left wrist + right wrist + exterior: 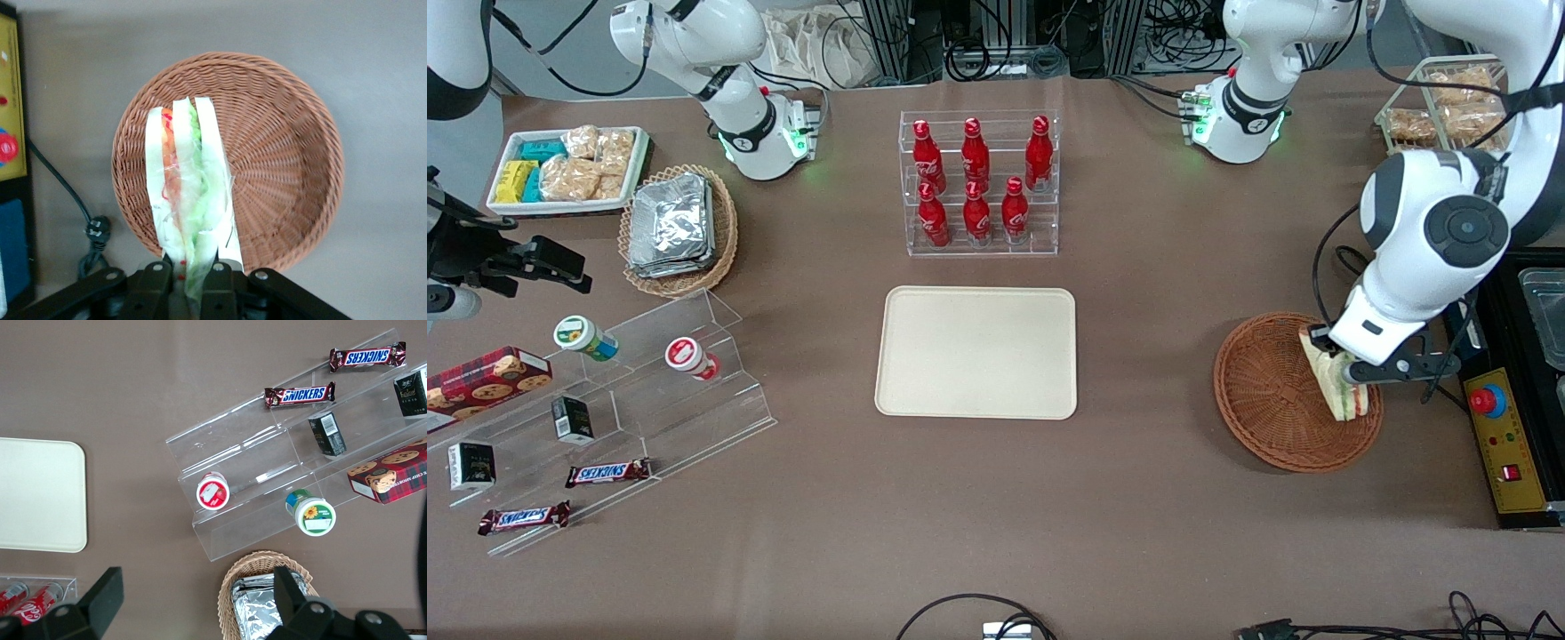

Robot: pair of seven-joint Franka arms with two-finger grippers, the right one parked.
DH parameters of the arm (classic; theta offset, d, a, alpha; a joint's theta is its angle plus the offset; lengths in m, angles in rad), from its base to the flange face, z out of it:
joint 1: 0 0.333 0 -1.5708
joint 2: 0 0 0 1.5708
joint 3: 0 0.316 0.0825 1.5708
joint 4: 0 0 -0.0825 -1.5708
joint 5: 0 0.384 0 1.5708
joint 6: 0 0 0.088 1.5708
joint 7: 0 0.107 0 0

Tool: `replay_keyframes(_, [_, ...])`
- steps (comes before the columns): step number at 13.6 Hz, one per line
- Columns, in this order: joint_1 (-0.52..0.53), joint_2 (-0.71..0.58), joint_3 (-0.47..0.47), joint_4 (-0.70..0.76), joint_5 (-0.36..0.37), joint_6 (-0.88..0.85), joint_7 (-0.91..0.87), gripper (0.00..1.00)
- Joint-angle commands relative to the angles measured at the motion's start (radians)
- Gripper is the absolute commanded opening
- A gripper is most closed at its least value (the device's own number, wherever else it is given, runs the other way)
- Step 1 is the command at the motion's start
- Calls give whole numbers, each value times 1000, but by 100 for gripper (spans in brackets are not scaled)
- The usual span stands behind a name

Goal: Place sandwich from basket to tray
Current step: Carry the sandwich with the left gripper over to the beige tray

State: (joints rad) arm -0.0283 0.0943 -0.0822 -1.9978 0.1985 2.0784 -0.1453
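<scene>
One sandwich (pixel 1336 382), a wrapped wedge of white bread with green and orange-red layers, is clamped by its narrow end between the two fingers of the gripper (pixel 190 280). The fingers (pixel 220 277) are drawn in tight against the wrap on either side, so the claw stands only as wide as the wedge is thick. The sandwich sits over the round reddish-brown wicker basket (pixel 1272 396), above the part of its rim toward the working arm's end of the table; whether it touches the weave cannot be told. No other item shows in the basket. The cream-beige tray (pixel 976 352) lies flat at the middle of the table, well apart from the basket, with nothing on it. Farther from the front camera than the tray stands a clear rack of six red bottles (pixel 978 182). Toward the parked arm's end are a tan wicker basket of foil packs (pixel 678 229), a white tray of snack packs (pixel 569 169) and a clear stepped stand (pixel 631 391) with small goods.
</scene>
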Motion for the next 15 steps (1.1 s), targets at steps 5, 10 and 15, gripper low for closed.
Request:
replay_keyframes(5, [-25, -19, -134, 333, -94, -386, 76, 0])
replay_keyframes(10, [-68, -18, -315, 390, -99, -405, -66, 0])
replay_keyframes(15, [-99, 73, -496, 390, -82, -333, -357, 0])
